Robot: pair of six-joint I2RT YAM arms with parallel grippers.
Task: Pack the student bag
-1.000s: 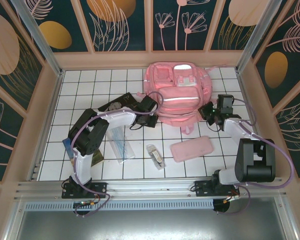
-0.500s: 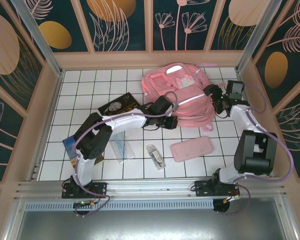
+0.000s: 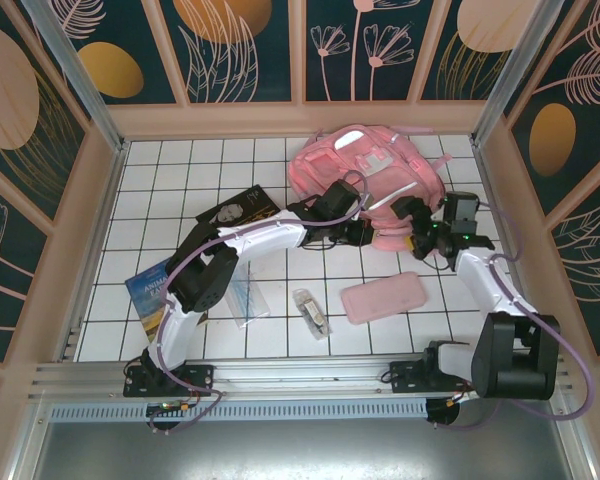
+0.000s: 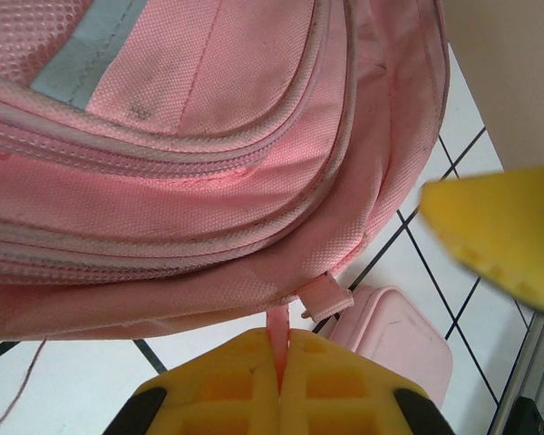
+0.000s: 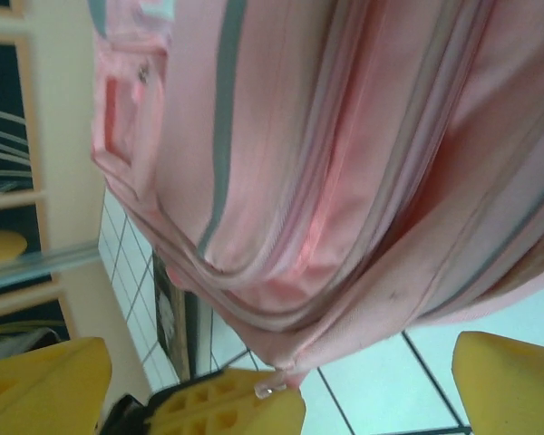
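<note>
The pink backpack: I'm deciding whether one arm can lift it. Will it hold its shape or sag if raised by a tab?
Probably floppy: the backpack is soft, creased fabric that lies slumped. Raised by the pull tab pinched in the left end effector, it would likely sag and swing. Its textured weave seems unlikely to slip.

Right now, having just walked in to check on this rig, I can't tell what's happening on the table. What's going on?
Both arms are working on the student bag at the back of the table. The left gripper has its fingers shut on a pink pull strap at the bag's near edge. The right gripper hovers open beside that edge. The pink pencil case and a book lie unpacked on the tiles.
</note>
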